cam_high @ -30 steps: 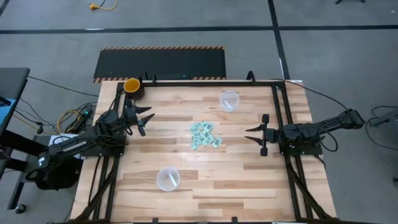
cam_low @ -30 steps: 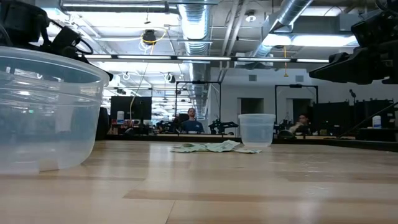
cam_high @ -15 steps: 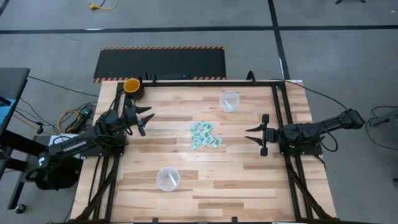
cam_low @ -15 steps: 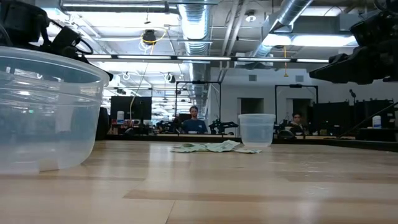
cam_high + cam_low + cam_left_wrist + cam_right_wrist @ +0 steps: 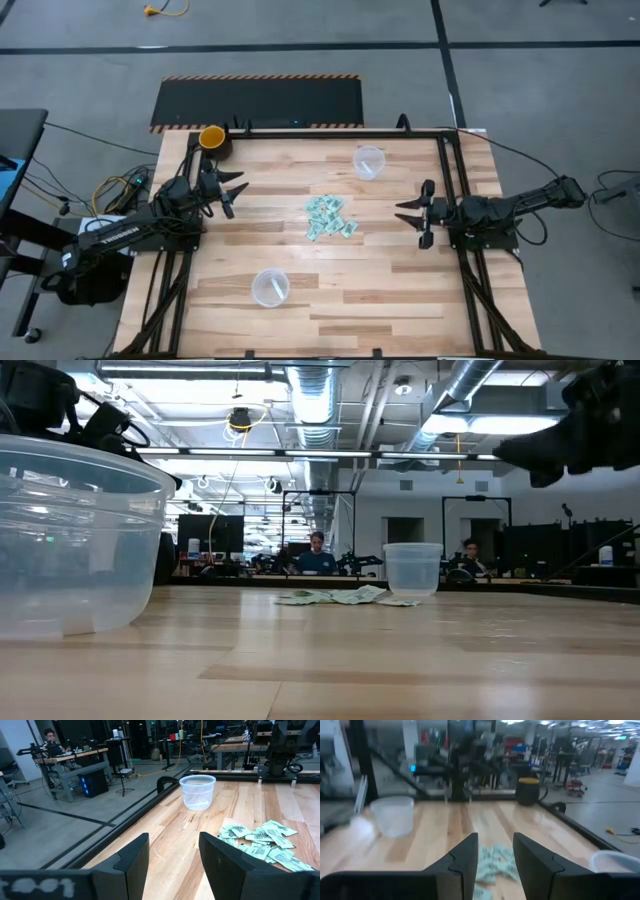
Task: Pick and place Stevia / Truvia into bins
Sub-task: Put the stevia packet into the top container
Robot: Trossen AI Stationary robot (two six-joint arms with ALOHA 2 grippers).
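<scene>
Two clear cups serve as bins: the near cup (image 5: 270, 287) stands at the front of the wooden surface (image 5: 390, 290), the far cup (image 5: 369, 161) near its back edge. Neither is seen to hold a packet.

Many mint-and-white sweetener packets (image 5: 330, 218) lie in a loose heap at the middle of the surface, between the cups and well apart from both.

Left gripper (image 5: 232, 192): raised above the surface left of the heap, fingers (image 5: 131, 860) parted, nothing held.

Right gripper (image 5: 413, 215): raised right of the heap, facing it, fingers (image 5: 463, 857) parted moderately, nothing held.

Step judged in hand: first approach to the heap; no packet is yet gripped. One packet at the heap's edge is best singled out, the fingers lowered either side of it, since flat overlapping paper may slip or lift in pairs.

One yellow-orange cup (image 5: 212, 137) sits at the back left corner, unused.

Beyond: striped-edged floor mat (image 5: 257, 102), workshop benches, seated people (image 5: 317, 556), ceiling ducts.
</scene>
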